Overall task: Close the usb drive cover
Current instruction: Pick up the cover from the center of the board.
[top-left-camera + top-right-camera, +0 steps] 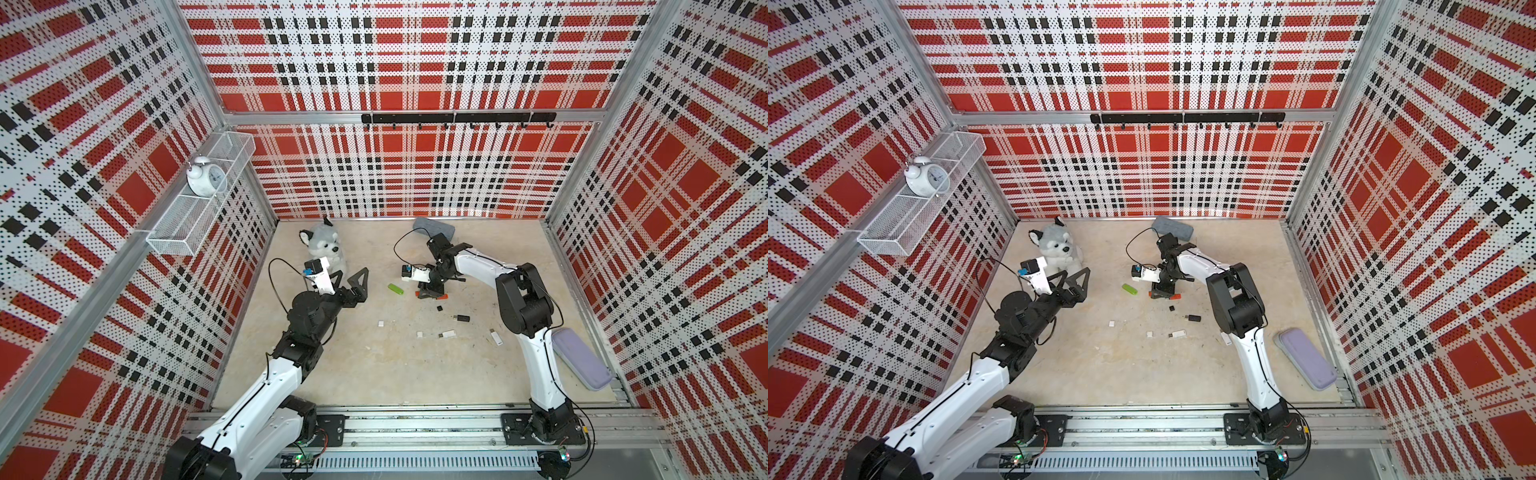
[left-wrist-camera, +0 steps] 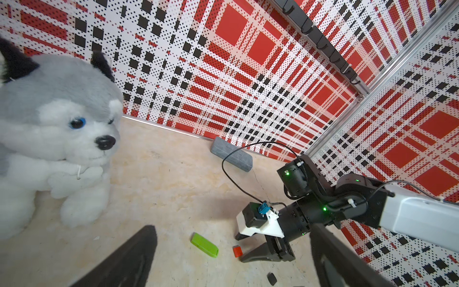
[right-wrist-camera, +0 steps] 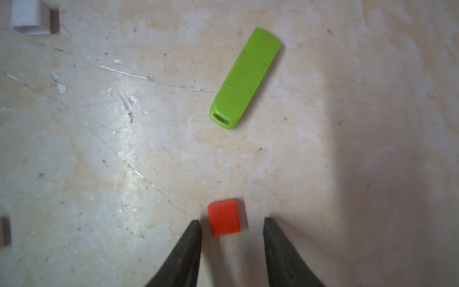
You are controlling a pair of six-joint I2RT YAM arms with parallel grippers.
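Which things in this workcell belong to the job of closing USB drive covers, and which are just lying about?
Job: red cap, between the right gripper's open jaws; green USB drive; black USB drive; black cap; white USB drives; white caps.
Lying about: plush husky; alarm clock; wire basket; grey case; purple case.

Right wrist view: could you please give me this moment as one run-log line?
right fingers: open, straddling small red plastic cap | long green plastic USB drive: apart from cap | left fingers: open, empty
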